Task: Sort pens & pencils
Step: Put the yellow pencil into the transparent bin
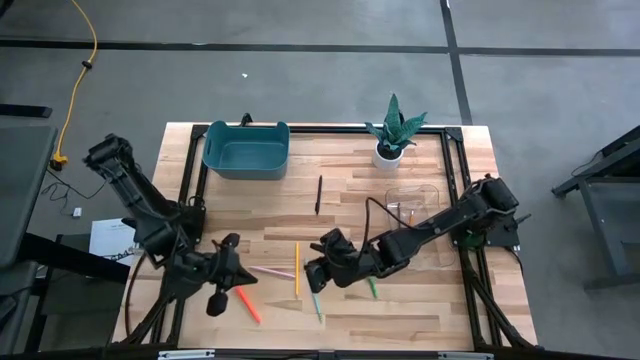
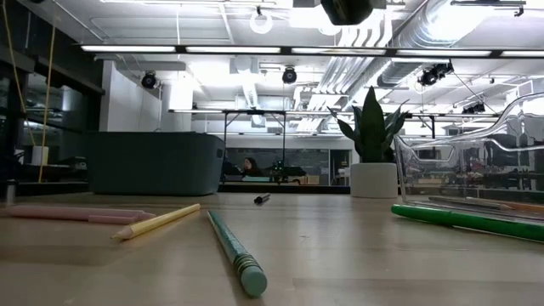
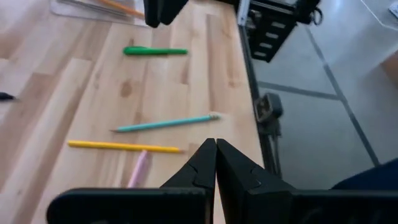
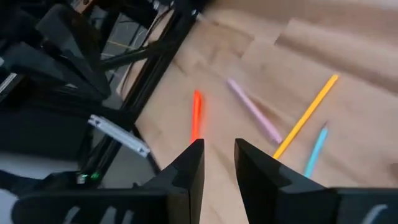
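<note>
Near the table's front edge, the right gripper [image 1: 318, 272] hangs above the wood with jaws parted and empty, just beside the yellow pencil [image 1: 297, 268] and teal pencil [image 1: 317, 306]; the pink pen [image 1: 270, 271] and red-orange pen [image 1: 248, 304] lie toward the left gripper [image 1: 222, 285], whose jaws are pressed together on nothing. Green pen [image 1: 372, 288] lies under the right arm; black pen [image 1: 319, 194] mid-table, near the teal bin [image 1: 246, 150] and clear tray [image 1: 415, 200].

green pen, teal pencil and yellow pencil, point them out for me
green pen [image 3: 155, 51], left wrist view, mid-barrel
teal pencil [image 3: 165, 123], left wrist view, mid-shaft
yellow pencil [image 3: 124, 147], left wrist view, mid-shaft
</note>
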Tool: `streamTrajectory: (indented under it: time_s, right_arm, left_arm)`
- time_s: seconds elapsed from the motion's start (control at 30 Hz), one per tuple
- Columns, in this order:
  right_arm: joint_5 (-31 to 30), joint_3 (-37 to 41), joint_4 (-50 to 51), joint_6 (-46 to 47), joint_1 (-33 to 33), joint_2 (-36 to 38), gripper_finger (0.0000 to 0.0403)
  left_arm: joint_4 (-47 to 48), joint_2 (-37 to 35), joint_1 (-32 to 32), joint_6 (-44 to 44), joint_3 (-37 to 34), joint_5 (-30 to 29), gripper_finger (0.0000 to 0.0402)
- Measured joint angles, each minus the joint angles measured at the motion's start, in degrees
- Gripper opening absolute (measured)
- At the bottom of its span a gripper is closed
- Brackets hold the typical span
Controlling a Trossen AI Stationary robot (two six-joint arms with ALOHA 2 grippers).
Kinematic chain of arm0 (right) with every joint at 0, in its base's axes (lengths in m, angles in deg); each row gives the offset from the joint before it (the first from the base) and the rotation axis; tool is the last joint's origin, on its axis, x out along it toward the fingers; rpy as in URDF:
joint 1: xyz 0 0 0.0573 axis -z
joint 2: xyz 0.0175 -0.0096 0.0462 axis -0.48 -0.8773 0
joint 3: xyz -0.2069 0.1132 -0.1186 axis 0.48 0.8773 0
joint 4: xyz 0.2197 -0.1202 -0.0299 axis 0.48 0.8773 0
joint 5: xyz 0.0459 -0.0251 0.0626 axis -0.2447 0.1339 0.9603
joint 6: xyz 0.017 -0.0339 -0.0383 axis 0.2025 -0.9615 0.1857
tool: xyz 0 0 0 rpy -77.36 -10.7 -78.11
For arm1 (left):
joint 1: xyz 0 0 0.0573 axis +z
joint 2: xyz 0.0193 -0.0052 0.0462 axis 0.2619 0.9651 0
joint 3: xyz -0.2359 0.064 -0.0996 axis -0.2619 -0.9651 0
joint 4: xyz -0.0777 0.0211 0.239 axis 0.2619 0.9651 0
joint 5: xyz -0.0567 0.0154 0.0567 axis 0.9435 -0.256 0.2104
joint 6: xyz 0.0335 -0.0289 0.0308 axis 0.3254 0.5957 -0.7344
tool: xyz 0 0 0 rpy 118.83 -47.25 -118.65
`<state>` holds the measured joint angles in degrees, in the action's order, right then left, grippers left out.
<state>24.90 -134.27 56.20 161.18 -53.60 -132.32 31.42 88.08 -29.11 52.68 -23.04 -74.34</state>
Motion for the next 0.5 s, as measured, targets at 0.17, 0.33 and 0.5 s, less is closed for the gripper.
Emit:
streamTrajectory:
  time_s: [0.17,0.33,0.5]
  right_arm:
    - [-5.35,0.00,3.38,-3.46,0.60,3.02,0.0077]
    - [-9.75,0.00,9.16,-7.93,0.42,8.31,0.0077]
    - [-11.19,0.00,20.48,-8.70,0.10,14.37,0.0077]
  left_arm:
    - [-0.06,0.00,4.15,-2.64,0.00,0.88,0.0001]
    - [0.47,1.91,7.89,-2.77,0.00,7.24,0.0001]
    - [-1.99,7.46,10.89,5.96,0.00,11.25,0.0001]
